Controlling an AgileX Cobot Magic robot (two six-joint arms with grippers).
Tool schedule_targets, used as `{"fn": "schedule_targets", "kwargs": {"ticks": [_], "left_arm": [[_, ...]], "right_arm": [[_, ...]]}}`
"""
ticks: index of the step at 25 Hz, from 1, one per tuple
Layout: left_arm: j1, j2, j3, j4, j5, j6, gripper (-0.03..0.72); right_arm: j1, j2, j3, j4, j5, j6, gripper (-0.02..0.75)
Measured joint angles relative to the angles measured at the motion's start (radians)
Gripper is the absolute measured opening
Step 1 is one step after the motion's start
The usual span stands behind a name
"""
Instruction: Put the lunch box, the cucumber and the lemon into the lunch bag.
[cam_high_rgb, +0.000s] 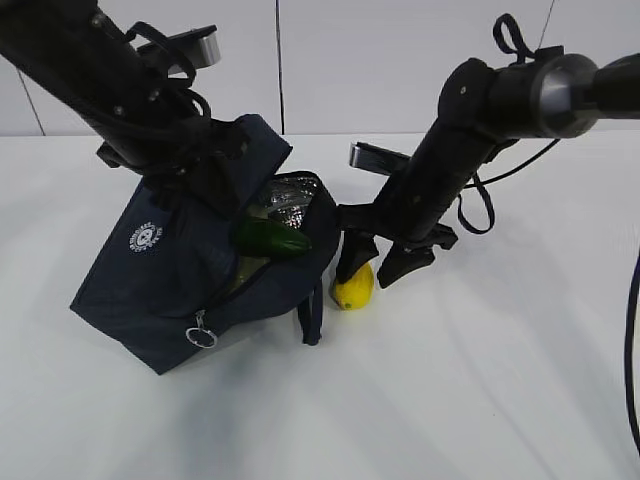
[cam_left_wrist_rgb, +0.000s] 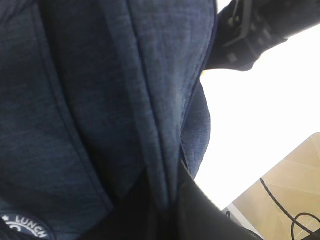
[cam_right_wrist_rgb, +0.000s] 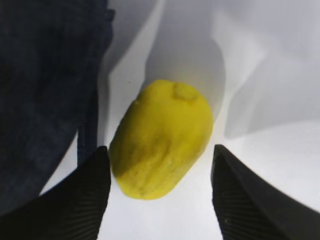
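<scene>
The navy lunch bag lies tilted on the white table with its mouth open toward the right. The dark green cucumber rests in the opening. A pale green patch under it looks like the lunch box lid; the rest of the box is hidden. My left gripper is shut on the bag's upper fabric, with a fold pinched between the jaws. The yellow lemon lies on the table just right of the bag. My right gripper is open and straddles the lemon, one finger on each side.
The bag's silver lining shows inside the mouth. Its ring zipper pull hangs at the front and a handle loop droops beside the lemon. Bag fabric lies close to the left finger. White table extends right and forward.
</scene>
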Motion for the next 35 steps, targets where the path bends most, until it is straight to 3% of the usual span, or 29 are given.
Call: {"fn": "schedule_targets", "kwargs": {"ticks": [5, 15, 20, 25, 35], "left_arm": [[0.0, 0.0, 0.0, 0.0, 0.0, 0.0, 0.003], [0.0, 0.0, 0.0, 0.0, 0.0, 0.0, 0.003], [0.0, 0.0, 0.0, 0.0, 0.002, 0.0, 0.003], [0.0, 0.0, 0.0, 0.0, 0.004, 0.0, 0.003], [0.0, 0.0, 0.0, 0.0, 0.008, 0.0, 0.003]], "right_arm": [[0.004, 0.021, 0.0, 0.004, -0.016, 0.009, 0.472], [0.008, 0.019, 0.0, -0.008, -0.032, 0.014, 0.297], [-0.007, -0.045, -0.007, -0.111, -0.032, 0.014, 0.29], [-0.016, -0.134, -0.047, -0.119, -0.043, -0.008, 0.29], [-0.017, -0.129, -0.06, 0.298, -0.047, -0.33, 0.29]]}}
